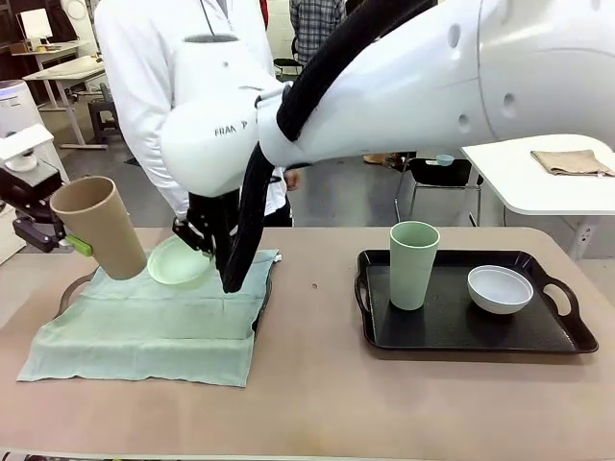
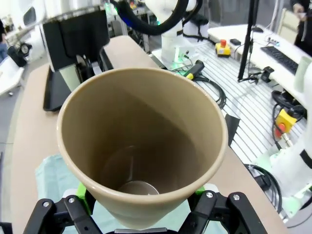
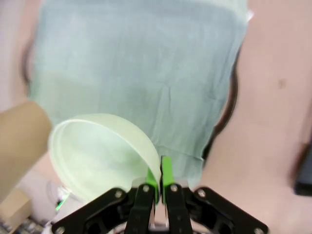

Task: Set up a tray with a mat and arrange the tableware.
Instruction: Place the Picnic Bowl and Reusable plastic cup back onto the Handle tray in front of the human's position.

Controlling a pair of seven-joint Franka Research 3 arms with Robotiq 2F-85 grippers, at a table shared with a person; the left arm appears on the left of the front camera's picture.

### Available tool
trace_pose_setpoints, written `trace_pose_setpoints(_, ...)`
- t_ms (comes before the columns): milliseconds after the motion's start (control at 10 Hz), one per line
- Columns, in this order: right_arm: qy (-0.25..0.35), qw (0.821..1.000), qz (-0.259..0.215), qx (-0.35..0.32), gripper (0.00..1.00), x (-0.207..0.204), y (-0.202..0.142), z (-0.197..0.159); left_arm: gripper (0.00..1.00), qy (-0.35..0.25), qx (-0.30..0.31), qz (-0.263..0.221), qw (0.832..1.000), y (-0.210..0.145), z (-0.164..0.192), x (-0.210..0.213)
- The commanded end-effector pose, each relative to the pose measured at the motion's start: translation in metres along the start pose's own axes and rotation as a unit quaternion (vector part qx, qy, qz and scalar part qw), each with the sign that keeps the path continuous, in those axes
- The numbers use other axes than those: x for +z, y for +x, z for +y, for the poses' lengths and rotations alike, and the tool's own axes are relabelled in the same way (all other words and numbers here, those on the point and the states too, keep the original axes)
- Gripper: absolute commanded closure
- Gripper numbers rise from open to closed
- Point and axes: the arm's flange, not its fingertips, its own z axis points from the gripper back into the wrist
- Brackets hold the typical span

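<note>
Right arm (image 1: 384,86) stretched leftward, jaws pinching mint bowl (image 1: 178,261) rim

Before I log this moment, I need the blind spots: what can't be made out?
Front view: tray under the mat, covered but for its handles.
Left wrist view: most of the mat, hidden by the tan cup.
Right wrist view: blurred; whether the mint bowl touches the mat is unclear.

From my end the room looks like a bright lab space with a grey floor (image 1: 341,202), a white table (image 1: 524,187) off right carrying a folded tan cloth (image 1: 572,161), a black chair (image 1: 440,175) beside it, white desks (image 1: 69,70) with a monitor (image 1: 36,23) far left, and a slotted metal bench (image 2: 246,105) strewn with cables (image 2: 214,92) with a keyboard (image 2: 282,53) on a white desk beyond it.
</note>
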Motion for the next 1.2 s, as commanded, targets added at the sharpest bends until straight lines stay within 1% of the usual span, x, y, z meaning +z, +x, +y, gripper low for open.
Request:
trace_pose_setpoints(0, 0.002, 1.0, -0.014, 0.008, 0.96, 0.019, -0.002, 0.006, 0.13, 0.008, -0.005, 0.009, 1.0, 0.013, -0.002, 0.009)
trace_pose_setpoints(100, 0.002, 1.0, -0.014, 0.008, 0.96, 0.019, -0.002, 0.006, 0.13, 0.008, -0.005, 0.009, 1.0, 0.013, -0.002, 0.009)
trace_pose_setpoints(200, -0.001, 1.0, 0.001, -0.001, 0.96, -0.003, 0.001, -0.001, 0.13, -0.002, 0.002, -0.001, 1.0, -0.003, 0.001, -0.001)
trace_pose_setpoints(400, 0.023, 1.0, 0.021, -0.003, 0.96, -0.024, 0.008, -0.014, 0.13, -0.026, 0.022, -0.001, 0.999, -0.024, 0.003, -0.009)
trace_pose_setpoints(600, 0.023, 0.999, 0.03, 0.005, 0.96, -0.04, 0.012, -0.021, 0.13, -0.037, 0.027, 0.007, 0.999, -0.04, 0.004, -0.014)
trace_pose_setpoints(700, 0.028, 0.999, 0.033, 0.01, 0.96, -0.049, 0.015, -0.025, 0.13, -0.034, 0.025, 0.009, 0.999, -0.049, 0.007, -0.015)
trace_pose_setpoints(900, 0.038, 0.999, 0.025, 0.022, 0.96, -0.069, 0.019, -0.031, 0.13, -0.021, 0.011, -0.004, 1.0, -0.069, 0.012, -0.018)
trace_pose_setpoints(1100, 0.045, 0.998, 0.022, 0.031, 0.96, -0.091, 0.025, -0.035, 0.13, -0.009, -0.002, 0.0, 1.0, -0.087, 0.02, -0.021)
